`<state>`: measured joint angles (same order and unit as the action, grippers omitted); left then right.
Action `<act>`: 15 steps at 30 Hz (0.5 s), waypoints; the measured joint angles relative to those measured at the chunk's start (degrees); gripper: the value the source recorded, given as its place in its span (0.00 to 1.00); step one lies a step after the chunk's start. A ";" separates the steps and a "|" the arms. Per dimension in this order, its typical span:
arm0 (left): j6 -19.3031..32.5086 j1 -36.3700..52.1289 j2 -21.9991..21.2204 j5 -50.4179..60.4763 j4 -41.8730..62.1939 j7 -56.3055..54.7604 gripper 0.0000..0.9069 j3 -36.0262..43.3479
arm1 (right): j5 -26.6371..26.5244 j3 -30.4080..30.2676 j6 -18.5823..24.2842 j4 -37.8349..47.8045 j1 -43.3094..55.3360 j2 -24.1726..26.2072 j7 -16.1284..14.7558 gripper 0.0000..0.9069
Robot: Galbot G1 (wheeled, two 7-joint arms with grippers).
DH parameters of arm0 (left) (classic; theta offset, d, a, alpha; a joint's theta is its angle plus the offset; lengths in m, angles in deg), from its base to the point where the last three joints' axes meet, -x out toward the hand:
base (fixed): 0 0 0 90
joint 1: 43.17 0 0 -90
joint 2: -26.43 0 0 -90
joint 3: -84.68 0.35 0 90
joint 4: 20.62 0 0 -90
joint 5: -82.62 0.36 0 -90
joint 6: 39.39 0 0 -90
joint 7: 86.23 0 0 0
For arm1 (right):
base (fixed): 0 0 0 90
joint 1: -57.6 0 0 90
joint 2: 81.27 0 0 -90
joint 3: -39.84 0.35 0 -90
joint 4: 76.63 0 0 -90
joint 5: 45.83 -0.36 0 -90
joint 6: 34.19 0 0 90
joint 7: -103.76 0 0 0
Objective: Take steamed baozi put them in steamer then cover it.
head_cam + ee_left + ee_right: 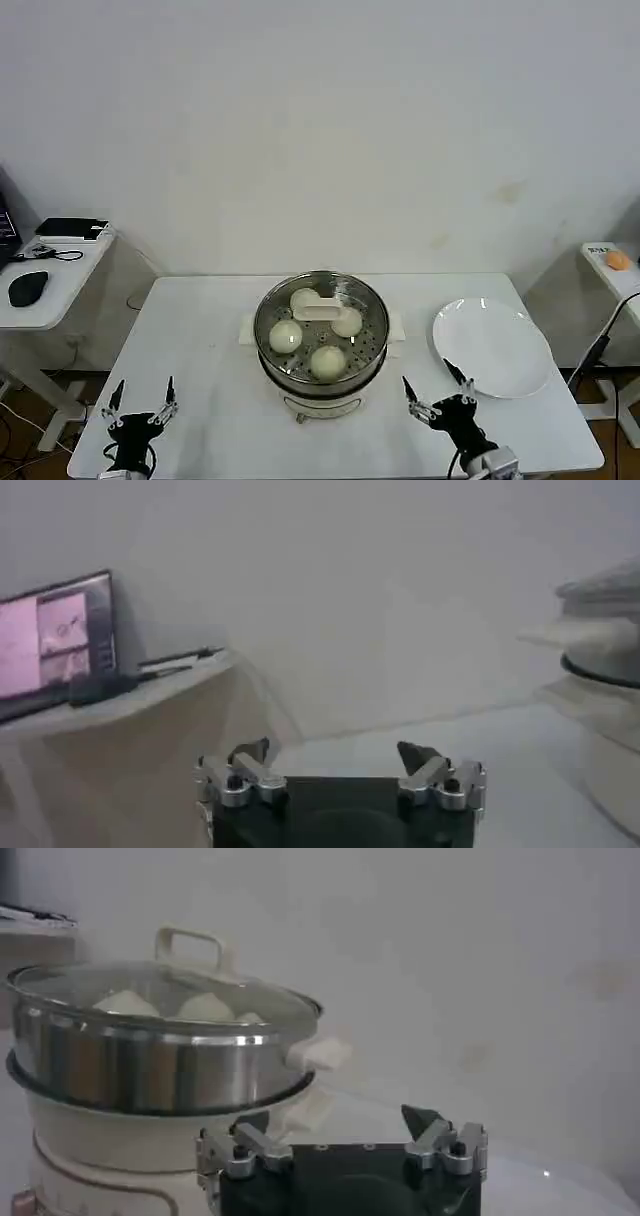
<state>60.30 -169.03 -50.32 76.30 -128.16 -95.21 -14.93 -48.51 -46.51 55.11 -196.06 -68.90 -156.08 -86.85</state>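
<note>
White table [200, 340]: four baozi [327, 361] in steamer [320, 385], cover [321, 311] on. Task looks complete. Left gripper [139, 407], right gripper [430, 385] spread, empty, near table's front edge.

A: Where does the head view look from?
B: High above, down onto the steamer [321, 340] mid-frame.
A: And the wrists?
B: Both sit a little above the table, looking across it; the right wrist view shares that steamer [160, 1063], close up

Shiny stainless-steel steamer [321, 372] (clear glass cover [160, 988]), smooth matt baozi [327, 361], glossy white plate [493, 348].
</note>
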 measured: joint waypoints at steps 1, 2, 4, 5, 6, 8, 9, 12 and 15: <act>0.04 -0.19 0.00 -0.30 0.02 0.09 1.00 -0.06 | -0.12 0.01 -0.06 -0.01 -0.06 0.01 0.05 1.00; 0.05 -0.38 0.00 -0.55 0.02 0.25 1.00 -0.07 | -0.27 0.02 -0.15 -0.03 -0.14 0.01 0.10 1.00; -0.02 -0.78 -0.03 -0.93 -0.04 0.39 1.00 -0.05 | -0.42 0.02 -0.21 -0.03 -0.21 0.02 0.16 1.00; -0.08 -0.97 -0.08 -1.04 -0.18 0.43 1.00 -0.02 | -0.46 0.02 -0.22 -0.02 -0.21 0.03 0.19 1.00; -0.18 -1.20 -0.15 -1.17 -0.38 0.46 1.00 0.06 | -0.49 0.02 -0.22 0.01 -0.21 0.05 0.21 1.00; -0.35 -1.53 -0.26 -1.34 -0.59 0.51 1.00 0.20 | -0.52 0.00 -0.22 0.06 -0.22 0.08 0.23 1.00; -0.46 -1.70 -0.31 -1.45 -0.73 0.55 1.00 0.30 | -0.52 -0.06 -0.22 0.06 -0.22 0.07 0.26 1.00; -0.67 -2.18 -0.34 -1.62 -0.97 0.70 1.00 0.58 | -0.53 -0.35 -0.32 0.03 -0.23 0.06 0.34 1.00; -0.78 -2.70 -0.33 -1.57 -1.05 0.74 1.00 0.84 | -0.56 -0.70 -0.59 -0.09 -0.19 0.10 0.41 1.00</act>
<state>59.52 -171.73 -50.65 74.74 -129.21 -94.47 -14.09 -49.07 -47.22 54.52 -196.15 -69.08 -155.98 -86.44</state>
